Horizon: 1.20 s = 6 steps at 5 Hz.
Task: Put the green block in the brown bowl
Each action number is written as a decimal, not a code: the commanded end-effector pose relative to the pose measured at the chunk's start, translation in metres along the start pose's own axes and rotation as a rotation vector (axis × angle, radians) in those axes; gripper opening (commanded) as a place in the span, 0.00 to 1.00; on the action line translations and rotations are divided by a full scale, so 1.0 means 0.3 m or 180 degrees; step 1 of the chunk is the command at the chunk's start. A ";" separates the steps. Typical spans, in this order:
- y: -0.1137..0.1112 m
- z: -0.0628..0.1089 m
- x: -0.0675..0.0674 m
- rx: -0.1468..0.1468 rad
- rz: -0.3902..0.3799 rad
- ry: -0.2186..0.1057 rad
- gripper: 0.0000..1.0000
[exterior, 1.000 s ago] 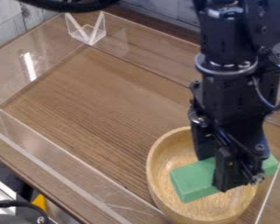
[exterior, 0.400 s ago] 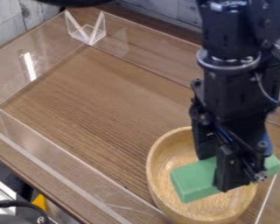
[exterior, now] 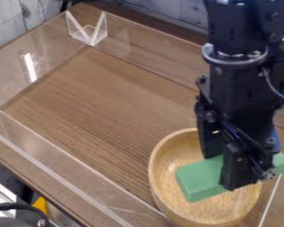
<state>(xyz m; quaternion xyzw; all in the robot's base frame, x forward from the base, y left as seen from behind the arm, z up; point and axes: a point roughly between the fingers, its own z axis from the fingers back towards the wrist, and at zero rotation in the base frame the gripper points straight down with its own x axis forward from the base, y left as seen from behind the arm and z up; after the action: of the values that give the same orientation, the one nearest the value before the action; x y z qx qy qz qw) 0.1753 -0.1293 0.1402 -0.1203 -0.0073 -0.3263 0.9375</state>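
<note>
The green block (exterior: 194,180) is a flat bar held tilted over the brown bowl (exterior: 160,168), a light wooden bowl at the table's front right. My black gripper (exterior: 241,180) reaches straight down over the bowl. Its fingers straddle the right half of the block and look shut on it. The front finger hides the block's middle. I cannot see whether the block's underside touches the bowl's floor.
The wooden tabletop (exterior: 109,97) is fenced by clear plastic walls (exterior: 26,66) on the left and front. A small clear plastic stand (exterior: 88,28) sits at the far left corner. The bowl's right rim runs close to the table edge.
The arm has crept a little to the right and up. The block has barely shifted and stays between the fingers over the bowl.
</note>
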 end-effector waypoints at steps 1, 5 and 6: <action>-0.008 0.042 0.031 0.0034 -0.0042 -0.0144 0.00; 0.008 0.001 0.026 0.0091 0.0039 -0.0106 0.00; 0.013 -0.008 0.025 0.0100 0.0065 -0.0100 0.00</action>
<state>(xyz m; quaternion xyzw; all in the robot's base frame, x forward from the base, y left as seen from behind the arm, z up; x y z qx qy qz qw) 0.1799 -0.1304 0.1324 -0.1098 -0.0133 -0.3141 0.9429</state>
